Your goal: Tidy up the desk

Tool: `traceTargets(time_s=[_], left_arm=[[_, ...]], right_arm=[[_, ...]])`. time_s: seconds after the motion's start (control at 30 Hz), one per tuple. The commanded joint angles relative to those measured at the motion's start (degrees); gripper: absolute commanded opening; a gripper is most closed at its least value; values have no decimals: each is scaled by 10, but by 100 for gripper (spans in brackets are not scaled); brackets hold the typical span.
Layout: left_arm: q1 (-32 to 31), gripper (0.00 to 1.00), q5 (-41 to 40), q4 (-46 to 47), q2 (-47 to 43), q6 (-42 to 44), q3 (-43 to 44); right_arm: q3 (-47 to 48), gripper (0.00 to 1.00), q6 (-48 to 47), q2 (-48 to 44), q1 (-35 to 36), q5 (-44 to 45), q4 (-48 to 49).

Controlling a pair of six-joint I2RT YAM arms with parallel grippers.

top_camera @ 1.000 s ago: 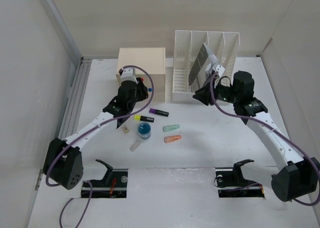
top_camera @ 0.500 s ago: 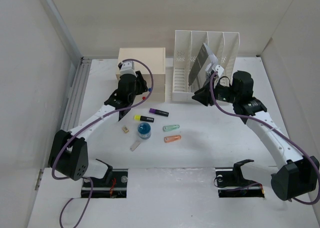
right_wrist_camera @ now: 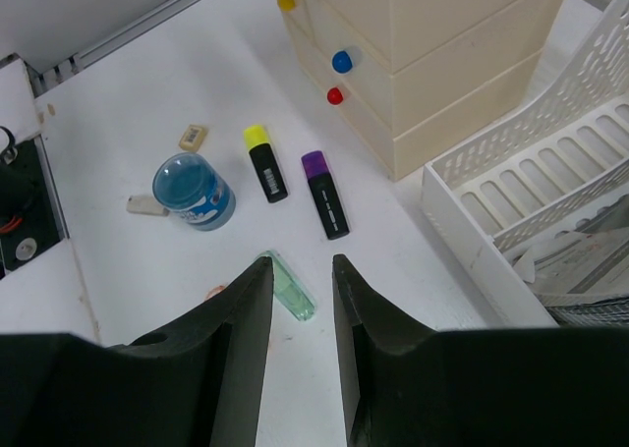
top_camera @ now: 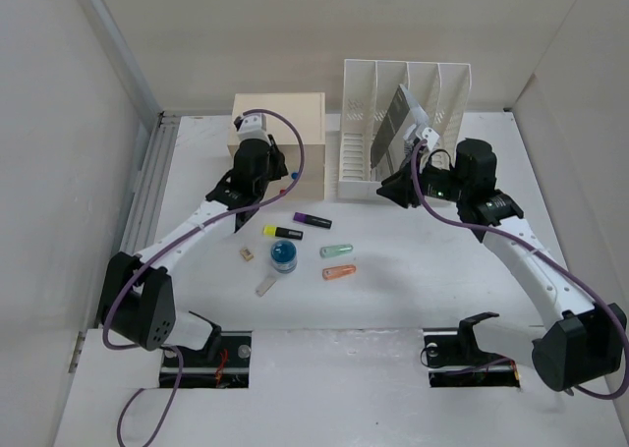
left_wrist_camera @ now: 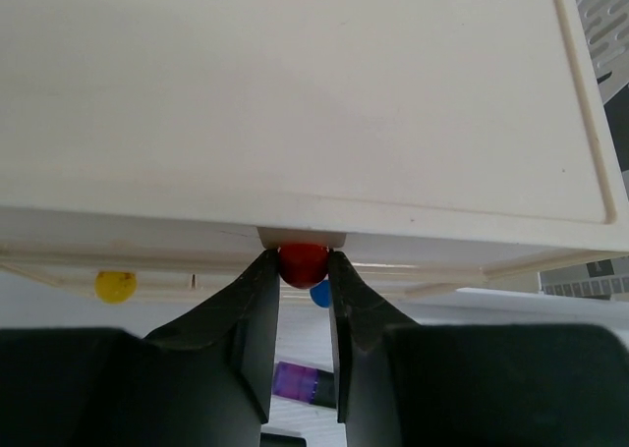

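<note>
Grey metal rail [top_camera: 147,187] edges the white worktop [top_camera: 442,280] on the far left, and that worktop runs under everything here, from the rail across to the right wall. Just in from the rail, the left jaws are clenched on the red knob [left_wrist_camera: 303,263] at the front of the cream wooden drawer box [top_camera: 280,121], one finger pressed to each side of it. The knob is small and round and looks slick, so I judge that a pull could strip it out of the grip, above all if the pull lifts or drifts sideways instead of running straight out. The box also looks light, so it may slide toward the arm rather than give up its drawer; it would then shove the yellow highlighter [top_camera: 282,232] and the purple highlighter [top_camera: 313,219], which lie near its front. The blue-lidded tub [top_camera: 284,257] sits a little nearer the arm bases and seems safer.

Further right, the white slotted file rack [top_camera: 359,162] stands just beside the box with a grey sheet [top_camera: 393,123] leaning in one slot. The right jaws hang released and empty in front of it, above the worktop; a careless swing of that arm toward the back could knock the rack or tip the leaning sheet out.
</note>
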Motion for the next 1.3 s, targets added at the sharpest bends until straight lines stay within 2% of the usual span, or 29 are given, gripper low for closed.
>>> traceTargets(time_s=[0.0, 0.17, 0.53, 0.7, 0.93, 1.03, 1.1, 1.13, 1.2, 1.27], left_arm=[[6, 4, -18, 10, 7, 10, 28], [-18, 1, -23, 15, -19, -10, -7], [-100, 0, -57, 23, -129, -79, -174], [-132, 0, -73, 12, -173, -101, -204], [-143, 0, -85, -11, -193, -107, -209], [-143, 37, -93, -17, -193, -107, -209], [-143, 50, -93, -22, -200, -107, -209], [-143, 68, -93, -31, -210, -113, -209], [-149, 80, -93, -43, -230, -113, -209], [-157, 87, -87, -69, -267, -120, -209]], right_arm=[[14, 36, 3, -2, -4, -15, 23], [14, 36, 8, -7, -4, -15, 23], [14, 36, 8, -7, -4, -20, 23], [14, 36, 8, -7, -4, -20, 23], [14, 36, 8, -7, -4, -20, 23], [14, 45, 0, -7, -4, -26, 23], [14, 49, -5, -7, -4, -26, 23], [14, 51, -11, -7, -4, -26, 23], [14, 55, -18, -7, -4, -32, 23], [14, 56, -25, -7, -4, -39, 23]])
